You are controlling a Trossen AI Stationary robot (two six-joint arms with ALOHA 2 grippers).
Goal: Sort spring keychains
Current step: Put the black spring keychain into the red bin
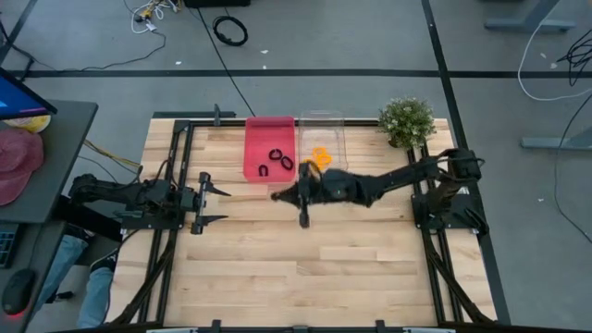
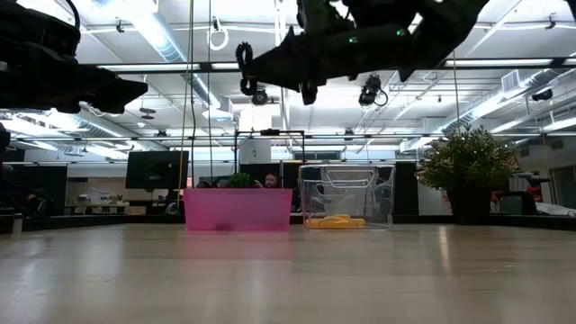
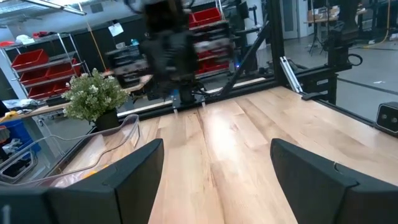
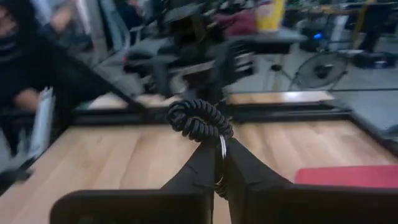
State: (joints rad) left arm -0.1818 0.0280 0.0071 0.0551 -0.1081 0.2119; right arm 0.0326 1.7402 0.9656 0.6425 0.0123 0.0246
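**Ann:** Two arms over the wooden tabletop [image 1: 305, 268], and the right arm reaches in from the right edge toward the middle, carried well above the boards

**Ben:** Left arm waits by the left edge, left gripper [image 1: 209, 205] spread wide with nothing between its fingers [image 3: 130, 177]

**Ann:** Along the far edge, a potted plant [image 1: 407, 121] near the right corner, a clear bin [image 1: 322, 139] at the centre, and a pink bin [image 1: 268, 141] touching the clear bin on its left side

**Ben:** Now the right gripper [image 1: 280, 194], out in front of the pink bin, clenched tight on a black spring keychain [image 4: 199, 120]. From the wrist camera the coil sits right at the fingertips, its metal ring [image 4: 222, 149] pinched between them

**Ann:** From table level that black coil hangs at the gripper's tip, high above the pink bin's middle, clear of the wood

**Ben:** Inside the pink bin, three black keychains [image 1: 276, 161] lie on its floor, toward the near wall

**Ann:** And the clear bin holds orange keychains [image 1: 320, 156], bunched on its floor; how many, I cannot tell
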